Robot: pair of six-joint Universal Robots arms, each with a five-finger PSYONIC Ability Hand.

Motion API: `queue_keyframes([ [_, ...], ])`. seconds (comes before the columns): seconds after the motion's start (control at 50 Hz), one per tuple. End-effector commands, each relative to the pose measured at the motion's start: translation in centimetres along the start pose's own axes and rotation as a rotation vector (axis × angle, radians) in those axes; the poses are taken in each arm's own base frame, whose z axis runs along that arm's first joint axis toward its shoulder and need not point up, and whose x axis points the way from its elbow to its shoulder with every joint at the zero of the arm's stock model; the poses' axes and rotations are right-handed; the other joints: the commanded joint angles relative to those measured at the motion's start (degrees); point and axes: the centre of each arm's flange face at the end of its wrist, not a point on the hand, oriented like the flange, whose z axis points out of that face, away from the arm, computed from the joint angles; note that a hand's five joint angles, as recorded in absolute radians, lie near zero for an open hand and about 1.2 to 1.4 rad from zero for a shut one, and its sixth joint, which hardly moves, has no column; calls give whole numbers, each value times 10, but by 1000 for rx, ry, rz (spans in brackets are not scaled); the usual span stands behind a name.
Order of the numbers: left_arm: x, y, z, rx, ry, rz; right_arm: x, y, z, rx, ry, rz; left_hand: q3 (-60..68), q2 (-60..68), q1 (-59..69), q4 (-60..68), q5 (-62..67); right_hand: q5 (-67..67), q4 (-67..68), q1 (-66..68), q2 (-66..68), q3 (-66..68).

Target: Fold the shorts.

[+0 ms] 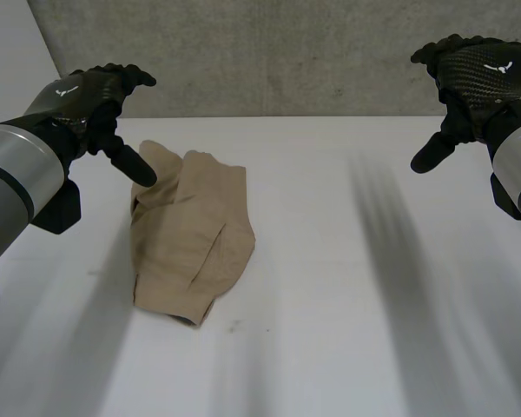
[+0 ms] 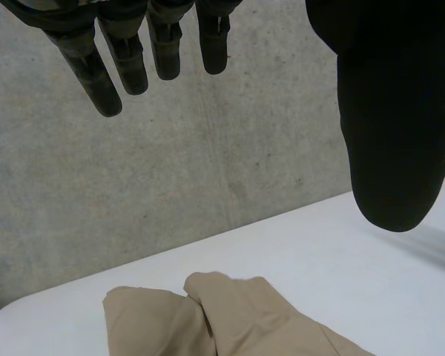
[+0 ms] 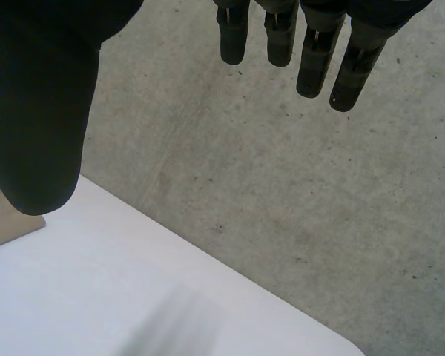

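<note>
One concrete wall [image 1: 286, 52] behind shorts [image 1: 191, 234]

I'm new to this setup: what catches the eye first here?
Tan shorts lie bunched on the white table, toward the robot's left side. Both black hands hang open above the table, holding nothing: the left hand near the shorts' far end, the right hand well away from them.

In the head view, the thumb of the left hand [image 1: 95, 95] stands in front of the far left corner of the shorts [image 1: 191, 234] and hides the cloth behind it. The shorts' lower layers are covered by the top one. In the left wrist view, the picture's edge cuts off their near part. A tan sliver [image 3: 7, 222] beside the thumb of the right hand [image 3: 37, 104] is cut off too. A dark speck [image 1: 234, 327] on the table [image 1: 356, 304] is too small to tell.
</note>
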Motion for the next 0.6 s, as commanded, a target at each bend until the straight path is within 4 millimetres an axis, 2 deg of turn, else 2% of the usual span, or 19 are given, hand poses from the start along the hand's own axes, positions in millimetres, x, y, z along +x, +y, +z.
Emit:
queue_keyframes([
  [0.02,1,8,6,-20,3,6,-1,2,0,-7,-2,-4,-15,-18,-21,-20,-31,-38,-34,21,-8,-23],
  [0.14,0,23,17,-64,-5,6,-3,4,3,-8,-19,-28,-8,-11,-14,-13,-24,-38,-34,21,-8,-23],
  [0.26,0,47,28,-138,-23,11,-24,32,7,-66,-205,-197,2,-1,-4,-3,-14,-38,-34,21,-8,-23],
  [0.32,3,68,30,-202,-66,24,-33,39,5,-58,-272,-275,5,2,-1,0,-10,-38,-34,21,-8,-23],
  [0.4,21,100,22,-288,-102,72,-40,49,8,-82,-300,-295,5,2,-1,0,-10,-38,-34,21,-8,-23],
  [0.42,31,112,14,-319,-109,99,-42,51,8,-89,-305,-294,7,4,1,2,-9,-38,-34,21,-8,-23],
  [0.46,39,123,5,-344,-112,125,-42,56,10,-102,-308,-294,10,7,4,5,-5,-38,-34,21,-8,-23],
  [0.5,45,136,-6,-372,-120,153,-44,61,11,-116,-313,-297,17,14,11,12,1,-38,-34,21,-8,-23],
  [0.6,48,163,-15,-421,-107,180,-44,66,13,-133,-308,-299,36,32,29,30,20,-38,-34,21,-8,-23],
])
